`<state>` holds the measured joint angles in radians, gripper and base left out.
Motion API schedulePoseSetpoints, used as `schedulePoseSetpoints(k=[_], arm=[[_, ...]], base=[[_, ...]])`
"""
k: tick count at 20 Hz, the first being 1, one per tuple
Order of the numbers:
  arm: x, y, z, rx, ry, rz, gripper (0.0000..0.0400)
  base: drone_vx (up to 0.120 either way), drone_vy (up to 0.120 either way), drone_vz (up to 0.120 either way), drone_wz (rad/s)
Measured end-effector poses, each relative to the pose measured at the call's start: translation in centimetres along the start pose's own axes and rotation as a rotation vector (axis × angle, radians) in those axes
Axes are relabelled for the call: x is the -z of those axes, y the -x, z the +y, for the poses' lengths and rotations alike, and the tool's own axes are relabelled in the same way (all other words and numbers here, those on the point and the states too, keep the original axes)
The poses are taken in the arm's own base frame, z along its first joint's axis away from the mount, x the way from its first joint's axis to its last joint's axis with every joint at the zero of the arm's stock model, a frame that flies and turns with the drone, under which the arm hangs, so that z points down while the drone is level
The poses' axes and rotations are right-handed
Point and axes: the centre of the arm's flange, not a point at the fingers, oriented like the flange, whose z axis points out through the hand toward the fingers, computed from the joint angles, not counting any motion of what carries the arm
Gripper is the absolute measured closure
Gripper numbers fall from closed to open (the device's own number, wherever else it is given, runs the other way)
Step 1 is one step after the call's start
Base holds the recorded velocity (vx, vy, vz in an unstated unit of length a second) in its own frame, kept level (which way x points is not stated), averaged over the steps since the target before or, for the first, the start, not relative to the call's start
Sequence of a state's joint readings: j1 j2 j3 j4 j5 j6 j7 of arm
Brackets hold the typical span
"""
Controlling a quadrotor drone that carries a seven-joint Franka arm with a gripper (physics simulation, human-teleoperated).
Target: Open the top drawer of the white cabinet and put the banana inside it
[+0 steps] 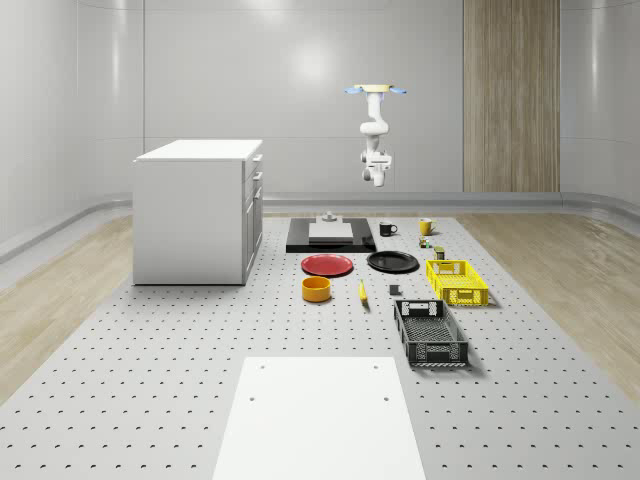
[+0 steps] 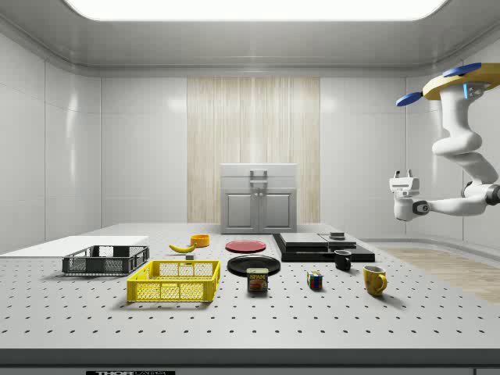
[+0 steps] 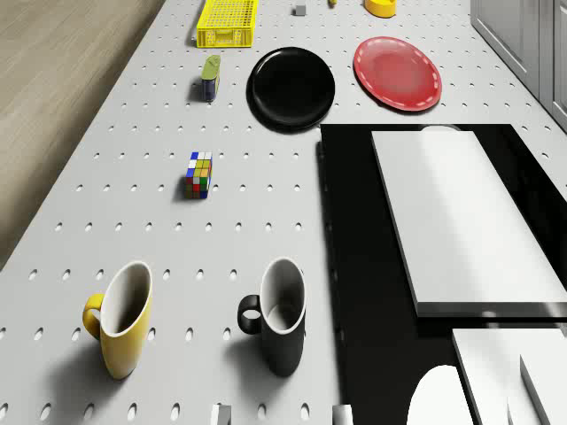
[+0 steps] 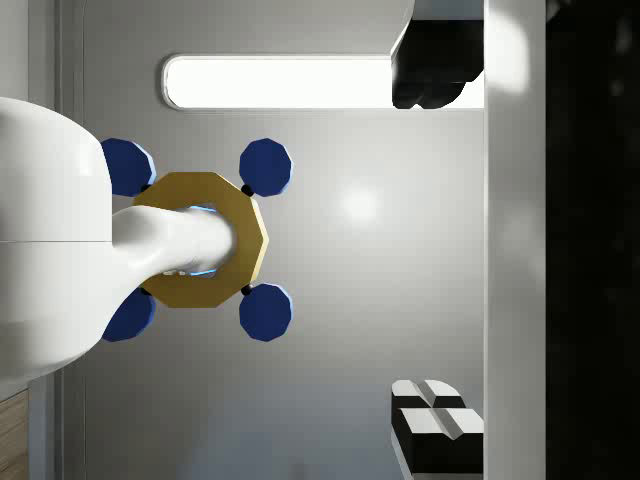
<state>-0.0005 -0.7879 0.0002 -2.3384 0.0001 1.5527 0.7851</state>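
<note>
The white cabinet (image 1: 198, 212) stands on the whole-scene view's left of the table, and its drawers (image 2: 258, 176) look closed. The banana (image 1: 363, 292) lies on the table between the orange bowl (image 1: 317, 289) and the baskets, also seen as the banana (image 2: 182, 248) in the side view. The drone (image 1: 376, 91) hovers high over the table's far end, above the mugs and black platform, well away from the banana. Its arm hangs below with the gripper (image 2: 404, 175) turned upward. In the wrist view the gripper (image 4: 440, 250) is open and holds nothing, with the drone's rotors beyond it.
A black platform (image 1: 298, 243) with white blocks lies under the drone. Near it are a black mug (image 3: 276, 327), a yellow mug (image 3: 119, 330), a puzzle cube (image 3: 199, 174), a can (image 3: 210, 77), a red plate (image 1: 328, 265) and a black plate (image 1: 392, 262). Yellow basket (image 1: 457, 281) and black basket (image 1: 430, 332) sit further forward.
</note>
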Motion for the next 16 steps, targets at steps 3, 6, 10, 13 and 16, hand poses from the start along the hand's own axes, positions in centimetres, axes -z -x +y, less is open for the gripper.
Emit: schedulePoseSetpoints(k=[3,6,10,13,16], arm=[[2.3,0.2,0.2,0.0,-0.002,0.002,0.0],[4.3,0.2,0.3,0.0,-0.003,0.003,0.0],[6.6,0.1,0.1,0.0,-0.006,0.006,0.0],[7.8,0.1,0.1,0.0,-0.007,0.007,0.0],[8.5,0.0,0.0,0.0,-0.009,0.009,0.0]], base=[[0.0,0.0,0.0,0.0],[0.0,0.0,0.0,0.0],[0.0,0.0,0.06,0.0],[0.107,0.0,0.12,0.0],[0.12,-0.107,0.12,0.0]])
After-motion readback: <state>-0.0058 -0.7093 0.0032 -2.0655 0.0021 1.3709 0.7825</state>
